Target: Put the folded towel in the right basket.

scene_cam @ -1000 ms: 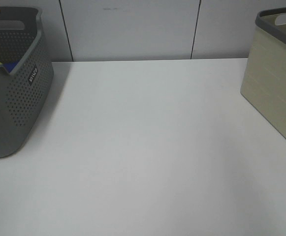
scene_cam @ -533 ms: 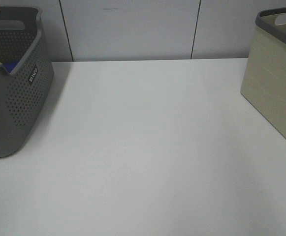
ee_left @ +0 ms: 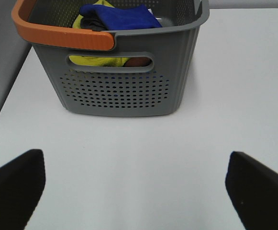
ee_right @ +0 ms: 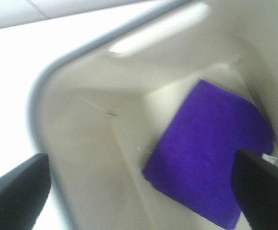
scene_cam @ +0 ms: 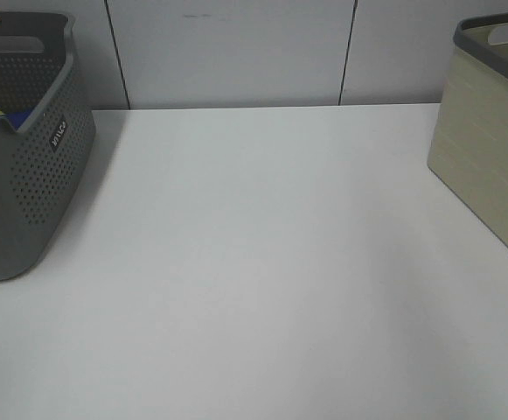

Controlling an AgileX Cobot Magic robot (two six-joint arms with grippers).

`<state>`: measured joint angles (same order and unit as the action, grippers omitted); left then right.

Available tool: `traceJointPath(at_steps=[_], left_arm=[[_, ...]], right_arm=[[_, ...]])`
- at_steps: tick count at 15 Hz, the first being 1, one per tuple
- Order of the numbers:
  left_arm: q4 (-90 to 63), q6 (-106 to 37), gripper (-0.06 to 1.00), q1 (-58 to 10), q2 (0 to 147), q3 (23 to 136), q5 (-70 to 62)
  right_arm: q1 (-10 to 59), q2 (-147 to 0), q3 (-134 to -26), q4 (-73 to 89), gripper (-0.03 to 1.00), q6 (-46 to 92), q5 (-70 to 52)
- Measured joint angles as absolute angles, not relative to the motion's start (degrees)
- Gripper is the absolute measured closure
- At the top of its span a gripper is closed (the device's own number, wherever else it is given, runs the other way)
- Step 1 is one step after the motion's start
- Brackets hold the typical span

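Observation:
A folded purple towel (ee_right: pixel 210 153) lies flat on the floor of the beige right basket (ee_right: pixel 76 139), seen from above in the right wrist view. My right gripper (ee_right: pixel 139 191) is open and empty above the basket, its dark fingertips (ee_right: pixel 14 191) at the frame's lower corners. The beige basket (scene_cam: pixel 490 131) stands at the table's right edge in the high view. My left gripper (ee_left: pixel 139 191) is open and empty over the table in front of the grey basket (ee_left: pixel 119 91). Only a dark bit of my right gripper shows in the high view, at the top right corner.
The grey perforated basket (scene_cam: pixel 17 149) with an orange handle (ee_left: pixel 57 33) stands at the left and holds blue (ee_left: pixel 119 14) and yellow (ee_left: pixel 83 21) cloths. The white table (scene_cam: pixel 262 262) lies between the baskets, with a panelled wall behind.

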<state>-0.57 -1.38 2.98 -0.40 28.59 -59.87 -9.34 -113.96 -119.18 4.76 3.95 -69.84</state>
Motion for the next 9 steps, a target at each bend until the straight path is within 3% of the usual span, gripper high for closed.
traceJointPath(at_steps=[3, 5, 9], left_arm=[[-0.57, -1.38, -0.05, 2.98, -0.4, 28.59, -59.87], [-0.57, -1.38, -0.05, 2.98, -0.4, 28.59, -59.87], [-0.57, -1.38, -0.05, 2.98, -0.4, 28.59, -59.87]], right_arm=[[-5.67, -108.8, -119.0, 3.21, -0.02, 3.38, -69.84], [-5.67, -102.56, -113.16, 1.55, -0.02, 3.09, -69.73], [-5.67, -76.38, -86.86, 1.49, -0.02, 2.52, -69.44]])
